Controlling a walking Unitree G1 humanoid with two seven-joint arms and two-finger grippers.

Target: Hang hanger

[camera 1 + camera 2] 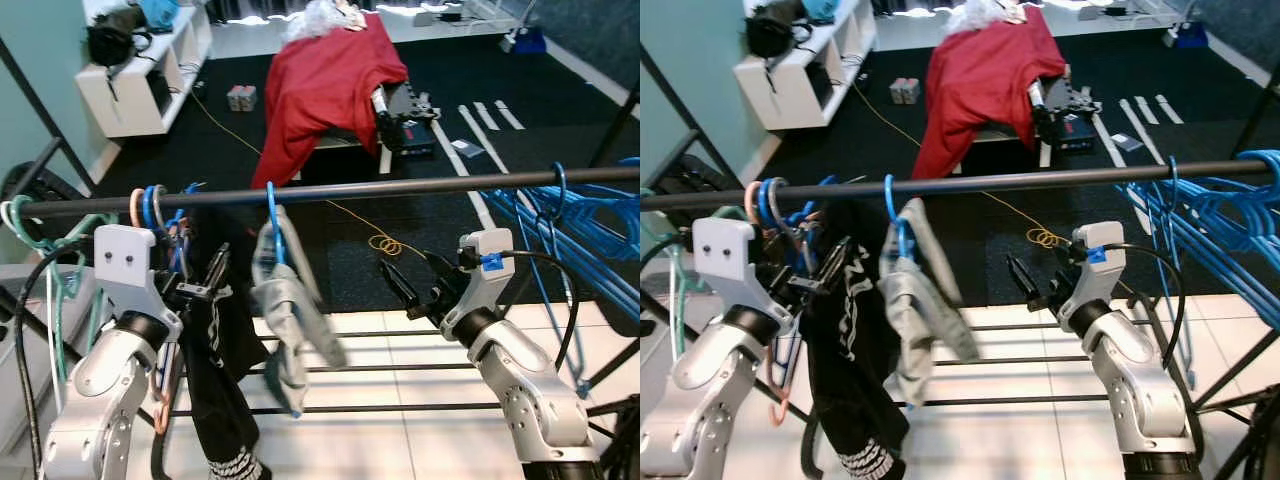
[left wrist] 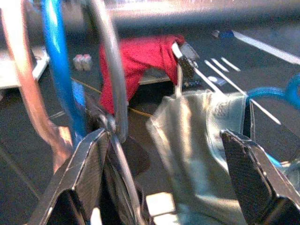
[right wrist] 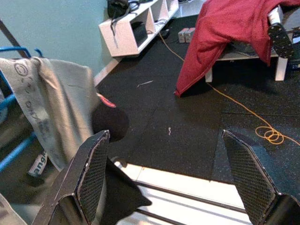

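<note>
1. At the far left of the dark metal rail [image 1: 400, 187], I see a cluster of pink, blue and teal wire hangers [image 1: 148, 208], bunched together to leave the middle of the rail free.
2. My left gripper [image 1: 205, 283] sits just below that cluster beside a hanging black garment [image 1: 222, 390]; in its wrist view the fingers are spread wide and grasp nothing.
3. The blue plastic hanger [image 1: 272, 222] carrying the grey cloth [image 1: 290, 320] is hooked over the rail between my arms, so I judge the hanging essentially done.
4. My right gripper [image 1: 412, 290] hovers just right of the cloth, fingers released and empty, clear of it.
5. Further right, empty blue hangers [image 1: 585, 215] crowd the rail's end.
</note>
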